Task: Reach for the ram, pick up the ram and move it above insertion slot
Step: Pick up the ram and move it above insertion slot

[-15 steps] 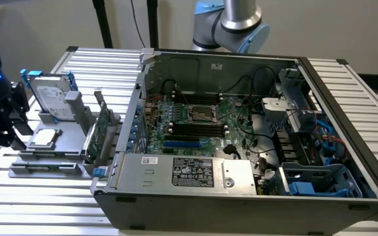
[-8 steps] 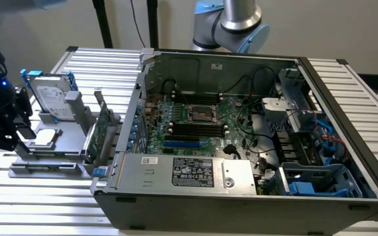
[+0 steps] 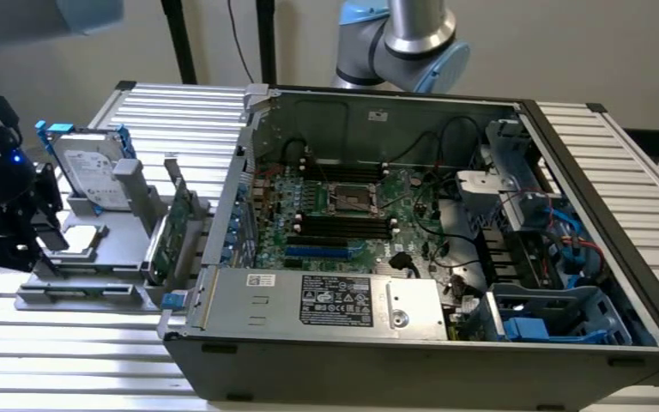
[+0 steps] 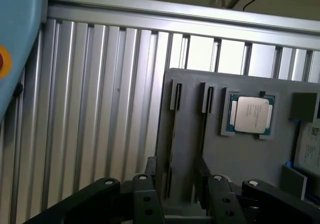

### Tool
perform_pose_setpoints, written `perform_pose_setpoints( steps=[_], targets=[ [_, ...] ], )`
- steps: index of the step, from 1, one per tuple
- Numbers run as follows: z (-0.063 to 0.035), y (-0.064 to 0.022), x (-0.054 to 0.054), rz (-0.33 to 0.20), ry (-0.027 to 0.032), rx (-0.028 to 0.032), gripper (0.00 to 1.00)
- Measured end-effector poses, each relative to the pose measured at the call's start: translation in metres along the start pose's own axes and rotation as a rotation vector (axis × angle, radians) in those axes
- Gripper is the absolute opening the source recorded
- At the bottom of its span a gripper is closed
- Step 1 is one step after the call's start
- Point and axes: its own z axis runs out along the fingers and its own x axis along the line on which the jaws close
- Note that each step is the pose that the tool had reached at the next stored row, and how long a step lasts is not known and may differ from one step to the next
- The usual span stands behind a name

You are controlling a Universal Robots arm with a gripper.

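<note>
Ram axis unclear; spread pincer [image 4: 181,186] over gray holder [image 4: 250,159].

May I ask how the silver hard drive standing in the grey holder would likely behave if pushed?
The hard drive looks like a stiff metal-cased block, so probably rigid and heavy for its size. It stands on edge in the grey holder, so a sideways push might tip it.
</note>
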Motion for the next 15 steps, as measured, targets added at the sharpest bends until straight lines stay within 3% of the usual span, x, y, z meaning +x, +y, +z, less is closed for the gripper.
perform_pose_setpoints(
  steps=[15],
  targets=[
    [0.0273, -0.0011, 0.0, 0.0, 0.0, -0.0001, 0.42]
  ],
)
